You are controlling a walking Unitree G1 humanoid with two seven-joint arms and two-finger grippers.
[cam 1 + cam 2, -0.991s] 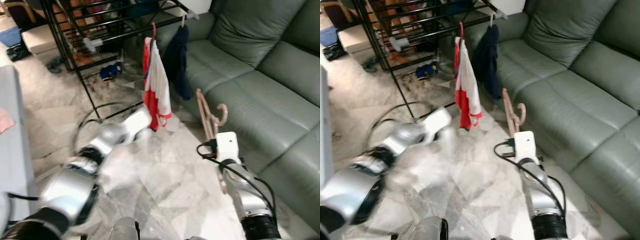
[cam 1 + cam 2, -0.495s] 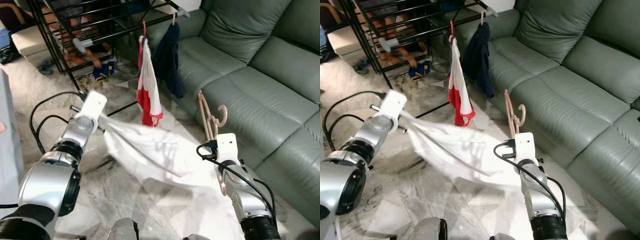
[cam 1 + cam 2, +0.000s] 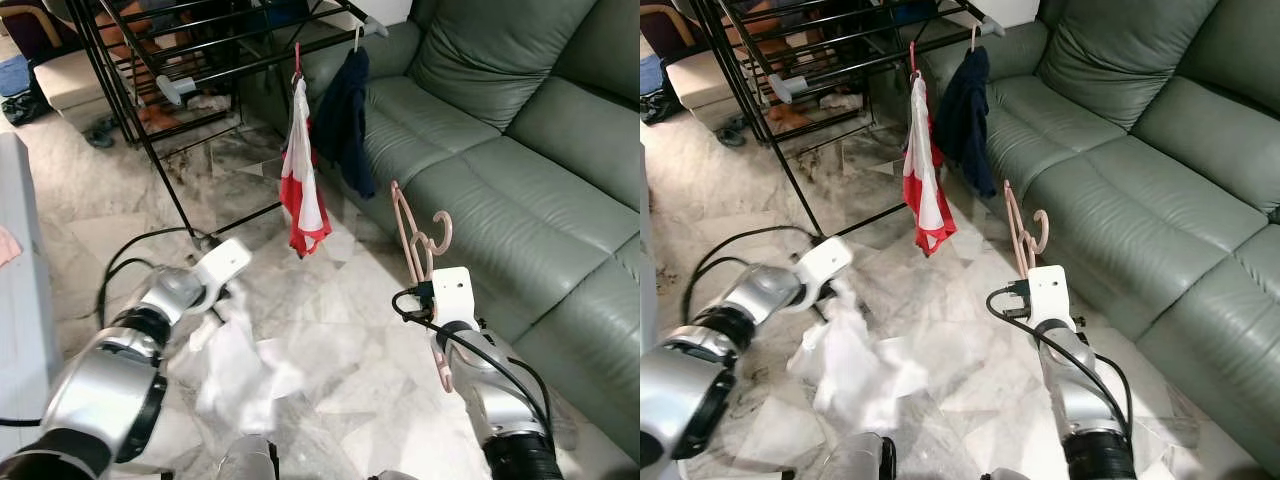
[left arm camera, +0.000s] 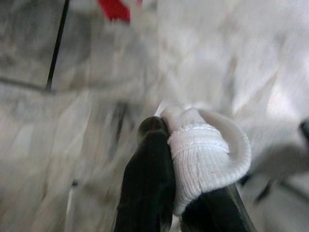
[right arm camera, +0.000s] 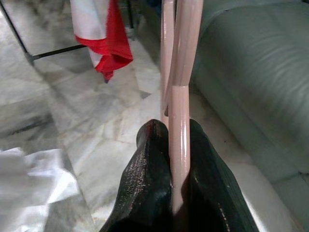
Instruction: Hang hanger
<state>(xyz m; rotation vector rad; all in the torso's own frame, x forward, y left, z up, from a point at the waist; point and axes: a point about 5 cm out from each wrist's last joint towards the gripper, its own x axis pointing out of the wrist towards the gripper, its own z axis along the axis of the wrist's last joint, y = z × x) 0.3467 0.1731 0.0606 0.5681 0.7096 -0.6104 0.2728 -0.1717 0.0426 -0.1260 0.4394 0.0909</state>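
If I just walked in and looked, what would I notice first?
Probably the pink hanger sticking up in front of the green sofa, pinched in the right gripper. Next, the white cloth hanging above the marble floor, with its ribbed edge caught in the left gripper. Behind them, a red and white garment and a dark blue one dangle from the black drying rack.
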